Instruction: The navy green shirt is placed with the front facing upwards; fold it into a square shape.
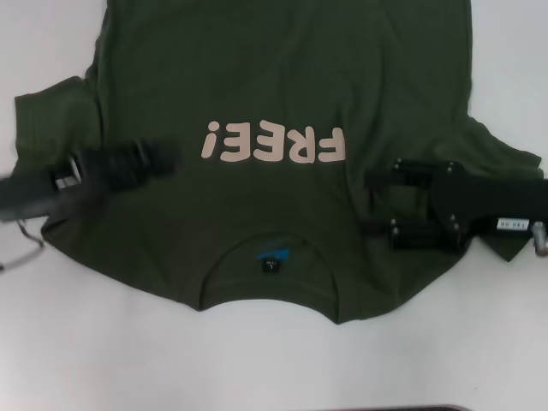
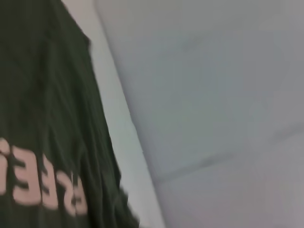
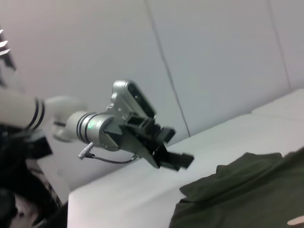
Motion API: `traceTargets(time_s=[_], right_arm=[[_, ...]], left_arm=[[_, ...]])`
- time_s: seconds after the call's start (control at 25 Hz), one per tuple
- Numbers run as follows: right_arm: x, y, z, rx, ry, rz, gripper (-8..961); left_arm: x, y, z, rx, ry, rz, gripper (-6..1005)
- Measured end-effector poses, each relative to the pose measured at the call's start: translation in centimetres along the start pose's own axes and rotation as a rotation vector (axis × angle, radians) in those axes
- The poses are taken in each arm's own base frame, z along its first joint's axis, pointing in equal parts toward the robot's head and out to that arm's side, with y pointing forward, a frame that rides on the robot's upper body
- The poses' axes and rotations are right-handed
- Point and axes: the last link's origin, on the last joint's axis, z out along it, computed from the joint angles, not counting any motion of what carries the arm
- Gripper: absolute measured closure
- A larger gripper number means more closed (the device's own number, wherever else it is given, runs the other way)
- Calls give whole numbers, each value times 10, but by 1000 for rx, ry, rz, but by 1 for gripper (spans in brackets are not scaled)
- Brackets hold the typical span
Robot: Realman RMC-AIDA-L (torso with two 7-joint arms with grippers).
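The navy green shirt [image 1: 282, 171] lies spread flat on the white table [image 1: 103, 351], front up, with the pink "FREE!" lettering [image 1: 274, 144] reading upside down in the head view and the collar with its blue neck label [image 1: 272, 255] at the edge nearest the robot. That layout puts both sleeves within reach of one arm each, which suits a fold that starts from the sides.

The right gripper [image 1: 381, 204] hovers over the shirt's right shoulder, its two black fingers parted and pointing inward toward the lettering, with nothing between them; the right sleeve [image 1: 505, 163] lies just behind and beneath it. The left gripper [image 1: 167, 158] is blurred over the opposite shoulder, the left sleeve [image 1: 51, 111] just outward of it; in the right wrist view its fingers stand apart and empty, above the cloth rather than on it. Judging from this, both arms are positioned for a first grasp near the shoulders, and no fold has been made.

The table is a plain white, matte surface. Beyond it, the wrist views show pale, bare wall panels [image 2: 213, 95] with faint seams.
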Motion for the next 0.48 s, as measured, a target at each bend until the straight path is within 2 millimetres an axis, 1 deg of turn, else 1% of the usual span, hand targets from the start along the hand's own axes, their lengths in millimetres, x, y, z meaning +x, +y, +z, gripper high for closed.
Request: traceTargets(time_s=[0.12, 0.28, 0.48], right_arm=[[-7, -4, 1, 0, 3, 69, 133], [-13, -7, 5, -13, 11, 125, 133], [-22, -11, 11, -29, 34, 216, 133]], left_arm=[[18, 4, -7, 9, 53, -62, 433], [39, 3, -17, 78, 79, -118, 432], [64, 1, -35, 170, 132, -142, 432]])
